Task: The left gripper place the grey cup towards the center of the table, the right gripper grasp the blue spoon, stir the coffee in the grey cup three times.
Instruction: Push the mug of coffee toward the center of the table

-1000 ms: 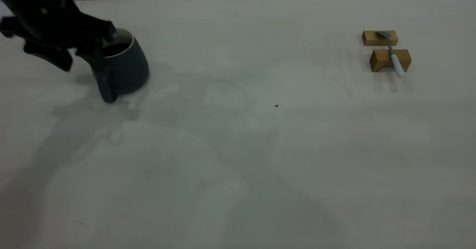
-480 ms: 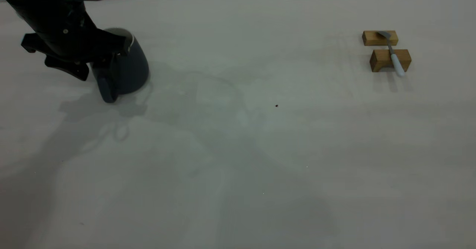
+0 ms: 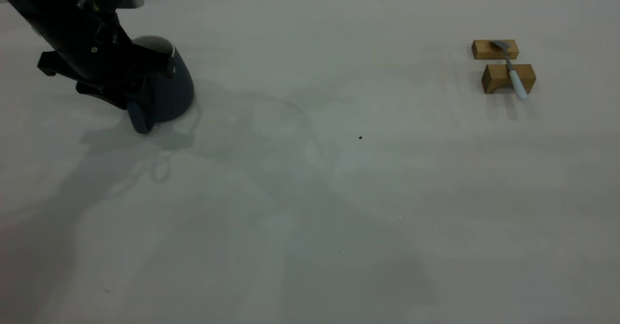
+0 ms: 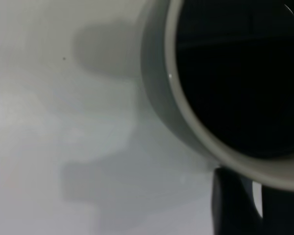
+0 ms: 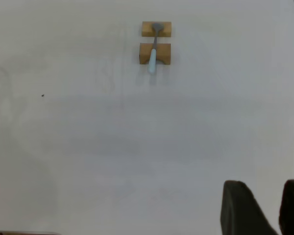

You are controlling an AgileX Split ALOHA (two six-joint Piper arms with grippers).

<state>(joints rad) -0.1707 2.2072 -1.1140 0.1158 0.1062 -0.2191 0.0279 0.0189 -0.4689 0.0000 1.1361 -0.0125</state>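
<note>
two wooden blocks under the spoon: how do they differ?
The far wooden block is flat and solid; the near wooden block is taller, with an arched notch underneath. The far one carries the blue spoon at its metal bowl; the near one carries its pale handle. Both are tan wood on the table.

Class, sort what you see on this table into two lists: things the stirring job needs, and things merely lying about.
Needed for the job:
grey cup, coffee inside it
left tool, at the cup's handle
blue spoon
right tool, far from the spoon
table

Merely there:
two wooden blocks propping the spoon
dark speck
</note>
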